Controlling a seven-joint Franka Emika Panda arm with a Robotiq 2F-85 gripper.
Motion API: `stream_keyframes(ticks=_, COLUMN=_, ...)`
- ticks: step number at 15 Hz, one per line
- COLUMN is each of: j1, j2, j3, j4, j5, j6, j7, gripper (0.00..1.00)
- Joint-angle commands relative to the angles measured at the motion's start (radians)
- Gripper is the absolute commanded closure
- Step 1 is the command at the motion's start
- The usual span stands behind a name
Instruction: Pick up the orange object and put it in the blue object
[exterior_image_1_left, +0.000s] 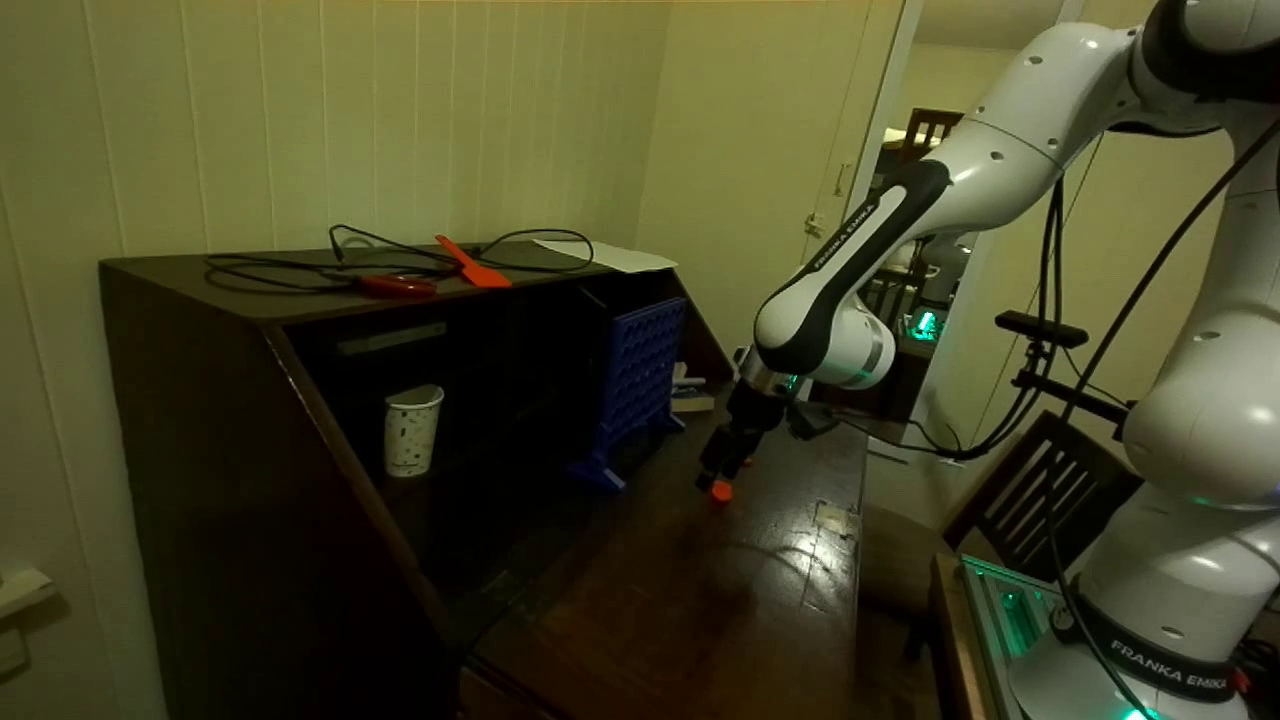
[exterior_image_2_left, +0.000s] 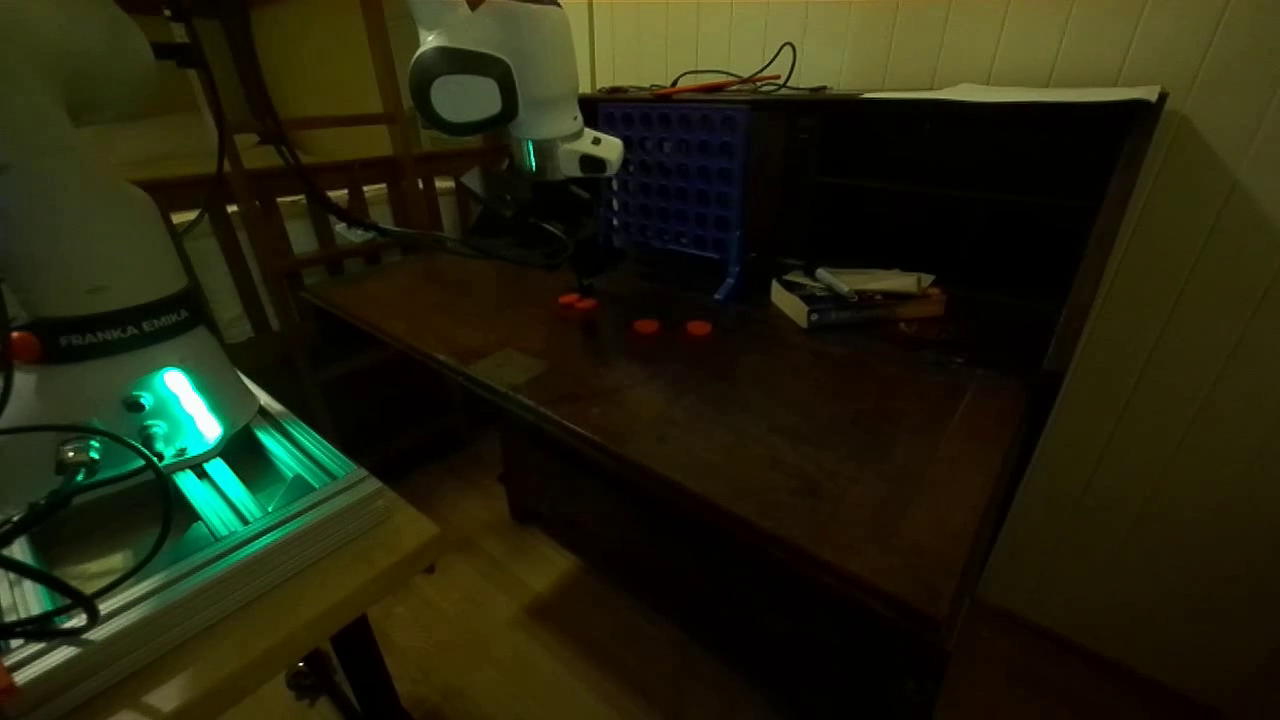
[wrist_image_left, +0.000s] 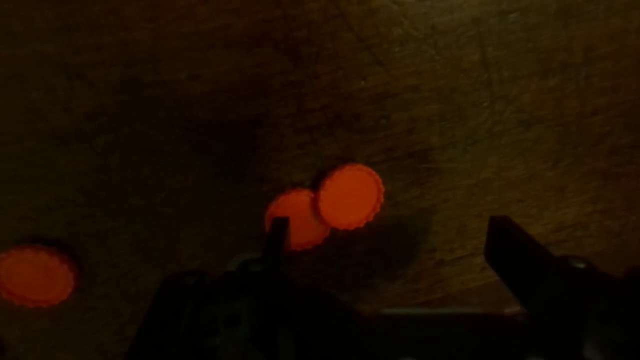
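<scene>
The grasp seems the step in hand: the gripper hangs low over the counter with its fingers spread wide and holding nothing. The top disc and the lower disc lie overlapped beneath it, nearer the counter's back edge than its front edge; which one is wanted I cannot tell. One fingertip covers part of the lower disc in the wrist view; whether they touch is unclear. The next move probably calls for bringing the top disc midway between the fingers, then a descent and a squeeze across its rim. A third disc and a fourth disc lie apart from them. The rack, the likely goal, stands upright by the back edge.

The discs look like plastic: flat, round, toothed at the rim, which should help the grip. The rack is a blue panel pierced with rows of round holes, on splayed feet. The counter is dark, scratched wood, glossy toward its front edge.
</scene>
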Motion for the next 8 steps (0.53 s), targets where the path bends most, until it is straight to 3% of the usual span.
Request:
stream_keyframes(ticks=1, j1=0.023, j2=0.040, j3=-0.033, j4=0.001, j5=-0.047, j6=0.058, j7=0.029, gripper=0.00)
stream_keyframes(ticks=8, j1=0.069, j2=0.068, j3=-0.091, j4=0.007, j5=-0.069, j6=0.114, j7=0.049, gripper=0.00)
